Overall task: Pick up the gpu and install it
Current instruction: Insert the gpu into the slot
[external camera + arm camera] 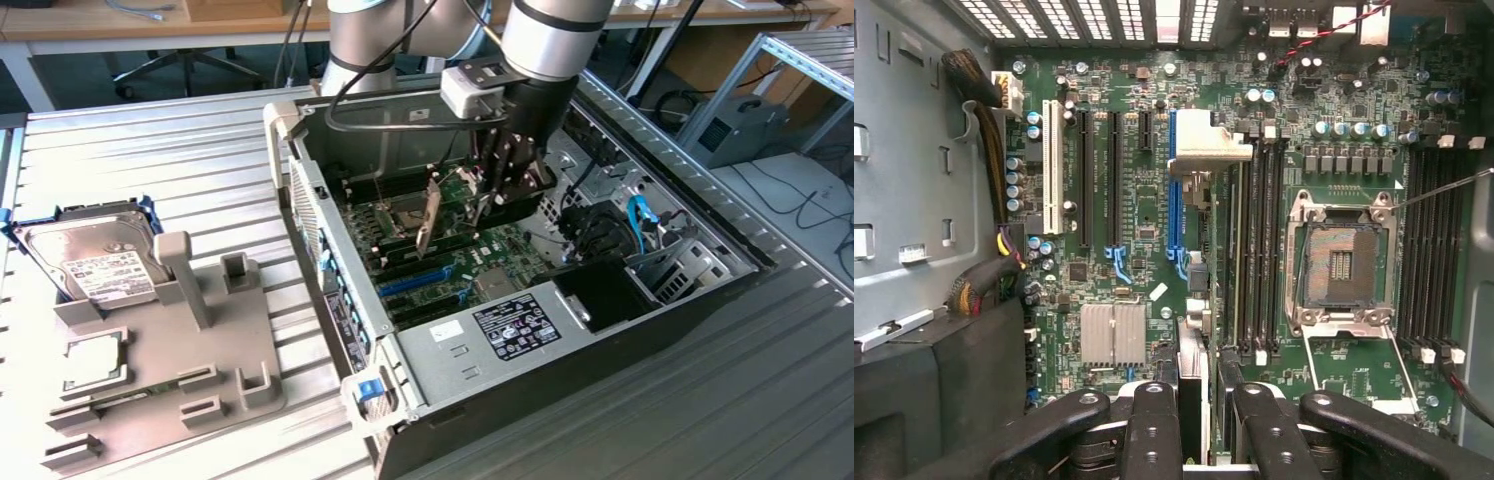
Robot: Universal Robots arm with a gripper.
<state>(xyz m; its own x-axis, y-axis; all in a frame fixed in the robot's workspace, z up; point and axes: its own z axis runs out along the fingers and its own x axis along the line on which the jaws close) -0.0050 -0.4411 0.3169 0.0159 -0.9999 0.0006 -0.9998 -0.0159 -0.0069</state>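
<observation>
The gpu [1194,385] sits edge-on between my gripper's fingers [1154,430], its silver bracket [1206,148] at the far end. My gripper [1200,425] is shut on it. The card hangs over the green motherboard, roughly in line with the long blue slot [1173,200]; I cannot tell whether it touches the slot. In the exterior view my gripper [491,200] reaches down into the open computer case [315,215], and the gpu [431,215] shows as a thin tilted strip beside it.
The processor socket [1341,265], black memory slots [1259,250] and a small heatsink [1112,332] lie around the card. Cables [989,130] run along the case wall. Outside the case, a hard drive [94,255] and a square chip [91,360] rest in a grey fixture [234,390].
</observation>
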